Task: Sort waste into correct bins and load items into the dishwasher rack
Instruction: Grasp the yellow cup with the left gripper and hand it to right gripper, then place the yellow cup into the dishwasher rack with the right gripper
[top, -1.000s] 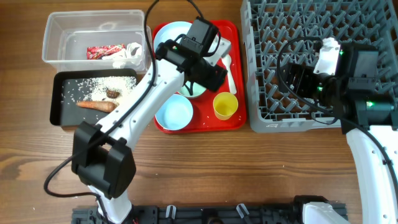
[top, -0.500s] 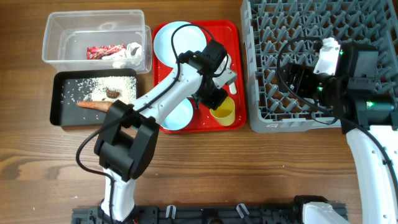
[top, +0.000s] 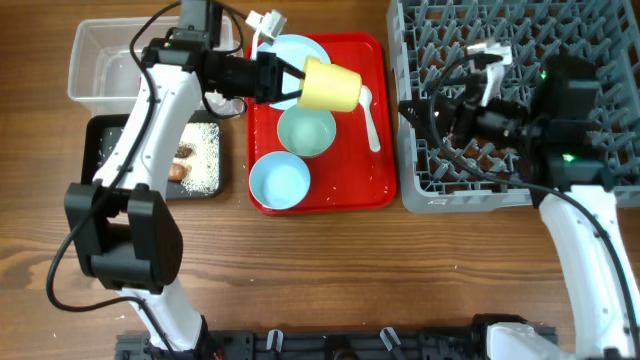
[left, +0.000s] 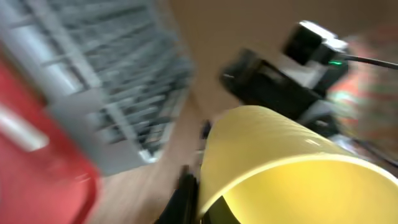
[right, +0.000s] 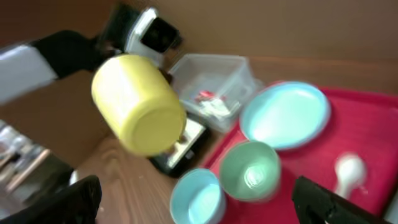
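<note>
— Surface?
— Brown wooden table (top: 330, 270). On the left, clear rectangular plastic tub (top: 95, 60), with shallow black rectangular tray (top: 95, 165) just beside it on the near side. In the middle, flat red serving tray (top: 345, 185). On the right, large grey plastic rack (top: 440, 190) with upright pegs. Beyond the table, blurred brown and some colourful clutter in the wrist views.

— On the red tray?
— Pale blue round plate (top: 290, 52) at the far end, pale green bowl (top: 306, 131) in the middle, pale blue bowl (top: 280, 181) at the near end, white plastic spoon (top: 371, 115) along the right side.

— Left arm?
— Stretched across the tub toward the tray. Left gripper (top: 290, 82) clamped on the rim of the small yellow cup (top: 333, 86). Cup on its side in the air above the plate's edge and the green bowl, base toward the rack.

— Right arm?
— Over the rack's left part. Right gripper (top: 418, 115) aimed at the tray, fingers spread wide, nothing between them.

— Hard to make out?
— Left wrist view badly smeared. White rice grains (top: 205, 160) and small brown lump (top: 183, 152) plain in the black tray. Orange carrot-like stick (top: 177, 171) mostly under the left arm. Red crinkly snack wrapper (right: 204, 96) and crumpled white tissue (right: 217, 107) mere smudges in the tub. Rack cut off at the far and right edges.
</note>
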